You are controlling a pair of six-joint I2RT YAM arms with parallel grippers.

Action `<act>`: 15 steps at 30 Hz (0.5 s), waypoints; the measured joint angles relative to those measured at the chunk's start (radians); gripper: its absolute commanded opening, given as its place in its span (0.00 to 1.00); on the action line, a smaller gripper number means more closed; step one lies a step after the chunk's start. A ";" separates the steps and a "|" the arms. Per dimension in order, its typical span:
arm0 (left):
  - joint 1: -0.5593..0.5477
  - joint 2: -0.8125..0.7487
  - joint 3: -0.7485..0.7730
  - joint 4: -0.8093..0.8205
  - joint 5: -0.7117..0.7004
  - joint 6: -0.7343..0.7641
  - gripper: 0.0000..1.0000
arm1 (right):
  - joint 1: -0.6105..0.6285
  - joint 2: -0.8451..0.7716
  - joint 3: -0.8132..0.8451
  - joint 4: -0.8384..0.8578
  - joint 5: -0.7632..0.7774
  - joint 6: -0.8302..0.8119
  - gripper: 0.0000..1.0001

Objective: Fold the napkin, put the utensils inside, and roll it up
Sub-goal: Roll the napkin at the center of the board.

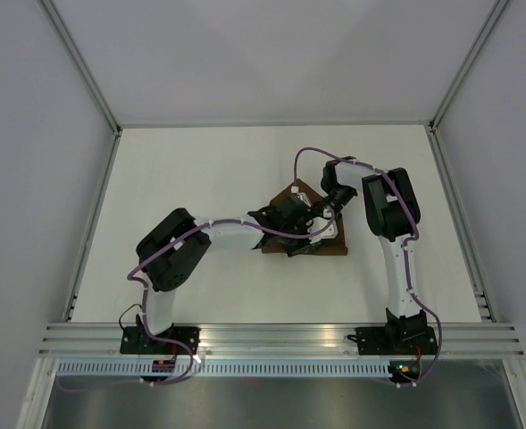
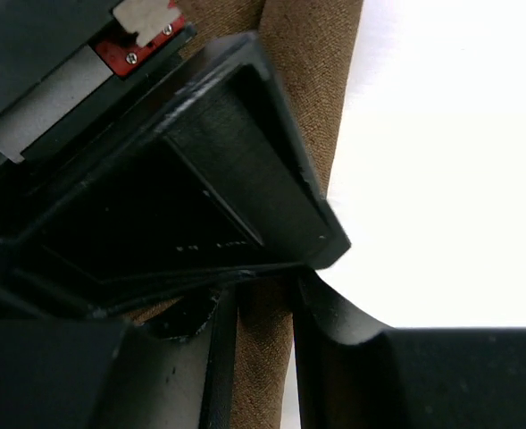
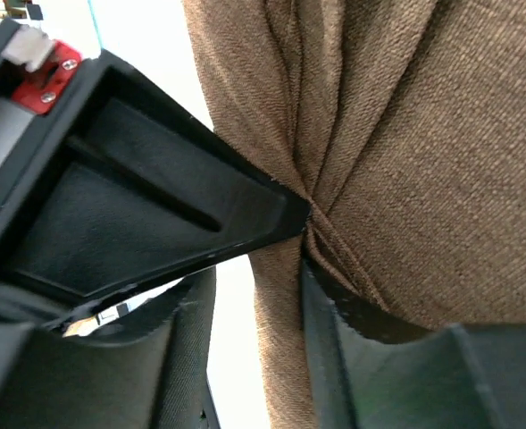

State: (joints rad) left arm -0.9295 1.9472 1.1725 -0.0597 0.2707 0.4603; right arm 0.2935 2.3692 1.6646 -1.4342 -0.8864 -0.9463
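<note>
Napkin (image 3: 423,134) is lying rumpled on the table (image 1: 200,170), directly beneath both grippers, which are meeting over it from opposite sides. At its far side the right gripper (image 3: 312,246) is opening, with a gathered ridge of the napkin loose between its fingers (image 3: 245,214). Creases are fanning out from the fingertips, and most of the cloth is spreading beyond them. Opposite, the left gripper (image 2: 321,273) is sitting at the cloth's edge with its jaws nearly together. A brown strip is running between them, and bare table is showing just past the tips. Whether this hand is actually clamping the cloth, cannot tell.
</note>
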 measured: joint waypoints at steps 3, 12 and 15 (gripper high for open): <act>0.027 0.023 0.036 -0.037 0.076 -0.007 0.02 | -0.006 -0.013 0.000 -0.006 0.003 0.002 0.59; 0.111 0.095 0.130 -0.117 0.285 -0.055 0.02 | -0.079 -0.097 0.001 0.116 0.010 0.042 0.64; 0.138 0.121 0.160 -0.143 0.352 -0.076 0.02 | -0.118 -0.148 0.000 0.185 0.005 0.080 0.64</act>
State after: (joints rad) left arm -0.7914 2.0686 1.3323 -0.2024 0.6228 0.3847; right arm 0.1753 2.2215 1.6650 -1.2488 -0.8814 -0.8658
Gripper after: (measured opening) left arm 0.313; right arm 0.644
